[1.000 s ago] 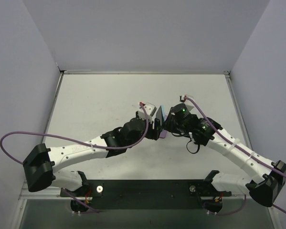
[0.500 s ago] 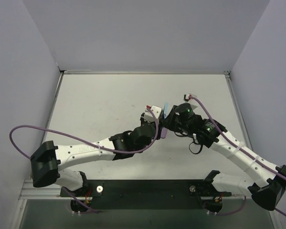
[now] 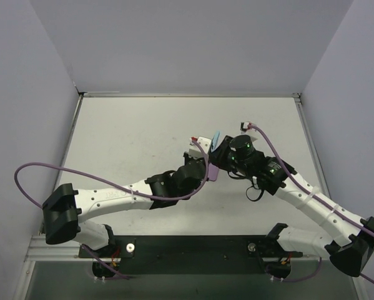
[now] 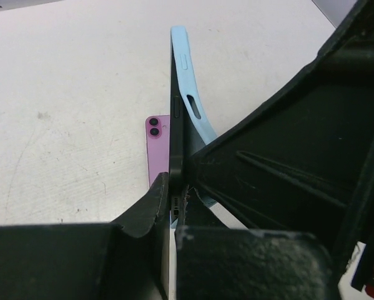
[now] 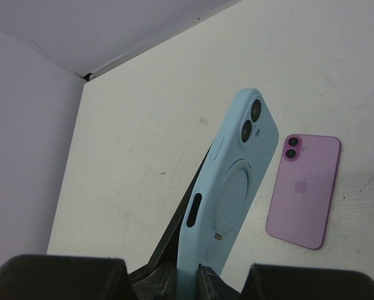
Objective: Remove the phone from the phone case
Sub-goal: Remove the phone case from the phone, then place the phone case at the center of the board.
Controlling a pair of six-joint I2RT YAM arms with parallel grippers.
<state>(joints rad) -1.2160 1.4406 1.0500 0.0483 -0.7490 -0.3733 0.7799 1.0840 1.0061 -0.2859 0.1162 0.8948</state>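
Centre frame, right hand grips the blue case upright; left hand pinches the phone by its dark edge to peel it free.

A dark phone stands edge-on in the middle of the view. Its pale blue case bows away from it to the right along the upper part. At the bottom, the left arm's black fingers are pinched closed on the phone's lower end. A bulky black part fills the right side, reaching to the case. Behind, a pink phone lies flat on the white surface, lenses up and partly hidden.
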